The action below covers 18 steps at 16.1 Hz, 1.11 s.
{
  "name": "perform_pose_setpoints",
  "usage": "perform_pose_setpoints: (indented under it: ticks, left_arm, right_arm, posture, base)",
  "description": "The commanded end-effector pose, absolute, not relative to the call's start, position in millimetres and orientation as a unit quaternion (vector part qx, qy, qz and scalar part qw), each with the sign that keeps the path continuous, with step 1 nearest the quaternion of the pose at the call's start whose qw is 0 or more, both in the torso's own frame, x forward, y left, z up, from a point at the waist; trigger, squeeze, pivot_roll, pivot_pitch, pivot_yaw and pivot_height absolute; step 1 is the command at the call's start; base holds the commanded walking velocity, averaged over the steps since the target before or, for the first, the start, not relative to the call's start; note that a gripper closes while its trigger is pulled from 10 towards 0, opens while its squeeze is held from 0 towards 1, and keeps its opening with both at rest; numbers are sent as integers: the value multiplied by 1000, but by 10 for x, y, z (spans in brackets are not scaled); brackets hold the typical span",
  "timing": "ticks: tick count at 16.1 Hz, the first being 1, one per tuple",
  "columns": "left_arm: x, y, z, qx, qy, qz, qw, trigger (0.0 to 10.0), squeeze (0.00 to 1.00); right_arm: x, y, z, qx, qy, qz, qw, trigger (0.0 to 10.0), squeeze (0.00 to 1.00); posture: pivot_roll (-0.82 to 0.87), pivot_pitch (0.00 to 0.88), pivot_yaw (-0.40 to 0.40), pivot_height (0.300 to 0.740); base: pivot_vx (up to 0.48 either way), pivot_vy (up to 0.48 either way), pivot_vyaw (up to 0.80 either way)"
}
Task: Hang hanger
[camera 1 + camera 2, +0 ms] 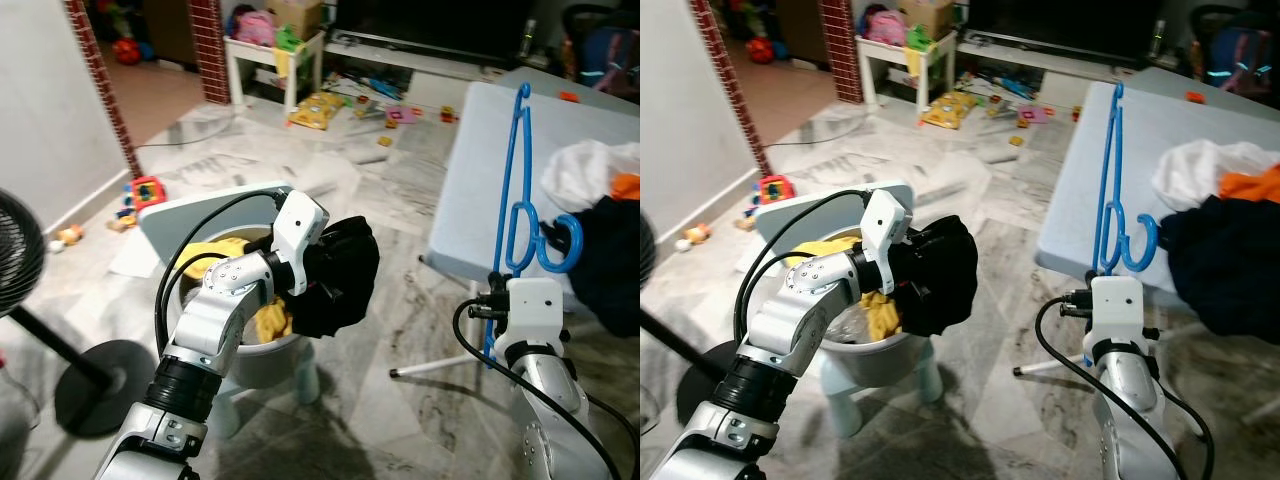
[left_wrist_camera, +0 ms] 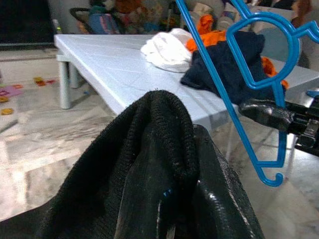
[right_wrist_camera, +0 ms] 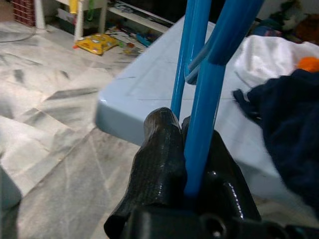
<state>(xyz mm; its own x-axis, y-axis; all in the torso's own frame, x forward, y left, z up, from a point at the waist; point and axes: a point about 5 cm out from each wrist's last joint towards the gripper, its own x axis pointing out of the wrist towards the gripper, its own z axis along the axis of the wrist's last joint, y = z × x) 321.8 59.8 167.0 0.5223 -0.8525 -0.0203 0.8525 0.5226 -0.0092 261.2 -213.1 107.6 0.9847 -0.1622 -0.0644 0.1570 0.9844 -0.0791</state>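
Right gripper (image 3: 187, 164) clamps your blue hanger (image 1: 517, 190) upright at three o'clock, ready; left gripper (image 2: 164, 164) pinches black garment (image 1: 335, 275).

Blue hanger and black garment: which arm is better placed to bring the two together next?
Probably the left. Its gripper holds the black garment, while the right gripper clamps the blue hanger upright beside the table.

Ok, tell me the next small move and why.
Probably bring the left pincer, shut on the black garment, across toward the blue hanger that the right pincer holds upright. The garment hangs apart from the hanger, not yet threaded on.
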Motion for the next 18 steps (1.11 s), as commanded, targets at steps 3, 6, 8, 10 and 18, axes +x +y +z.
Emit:
perform_pose_setpoints:
  ticks: [3,6,8,10,18]
  left_arm:
    - [3157,511,1740,-1,-1,-516,857,10000,0]
    - [3140,497,1730,-2,2,-520,854,10000,0]
    - [3125,490,1723,-2,4,-523,852,10000,0]
    - [3101,478,1717,-2,5,-530,848,10000,0]
    - [3177,455,1717,-11,12,-487,873,10000,0]
  right_arm:
    - [2618,-2171,1100,-37,35,-87,995,10000,0]
    - [2623,-2173,1100,-37,35,-86,995,10000,0]
    - [2627,-2174,1100,-37,35,-85,995,10000,0]
    - [2628,-2176,1101,-39,36,-84,995,10000,0]
    - [2655,-2187,1111,-41,34,-80,995,10000,0]
  posture:
    - [67,0,-59,740]
    - [66,0,-62,740]
    - [67,0,-63,740]
    - [67,0,-66,740]
    - [62,0,-72,740]
  base:
    - [0,-413,-800]
    - [0,-396,-800]
    - [0,-360,-800]
    - [0,-364,-800]
    - [0,-162,-734]
